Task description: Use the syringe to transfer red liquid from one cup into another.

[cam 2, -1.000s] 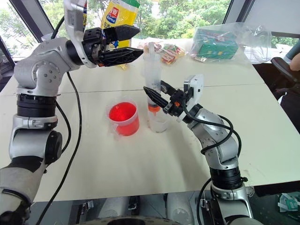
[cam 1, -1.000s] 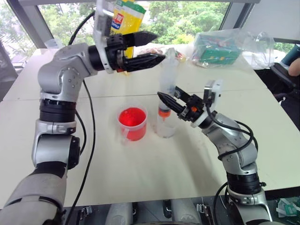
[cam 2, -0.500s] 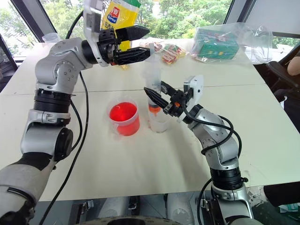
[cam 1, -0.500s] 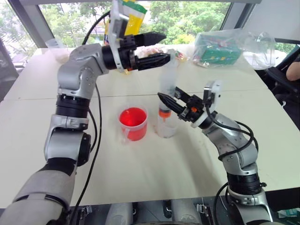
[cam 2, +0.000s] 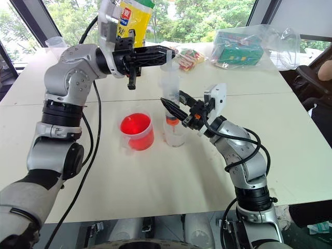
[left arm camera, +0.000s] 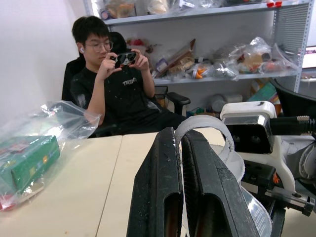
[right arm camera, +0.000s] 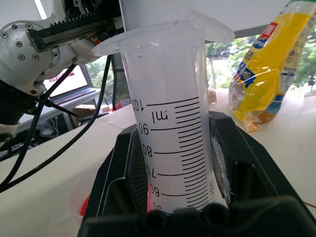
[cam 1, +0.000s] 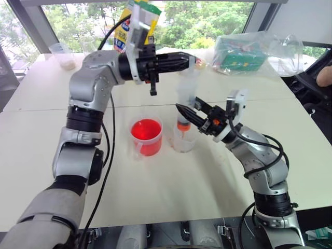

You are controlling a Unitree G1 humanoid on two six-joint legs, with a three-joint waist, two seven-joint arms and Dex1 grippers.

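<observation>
Syringe stands nozzle-down in the small clear cup, barrel clamped in right claw; red handled cup just beside. Left claw, fingers together, sits at the plunger top

Left wrist view: fingers together beside the plunger's ring; grip there looks doubtful, may slip

Right wrist view: barrel held upright; a skewed push could tip the cup

Syringe: large, clear, black graduation marks, orange-red liquid in the lower end; held upright, tip lowered into the small cup.
Small cup: clear, handleless; stood near the middle of the surface, just beside the handled cup.
Handled cup: clear, wider; upright.
Red liquid: bright, translucent; contained in the handled cup and the syringe's lower end.
</observation>
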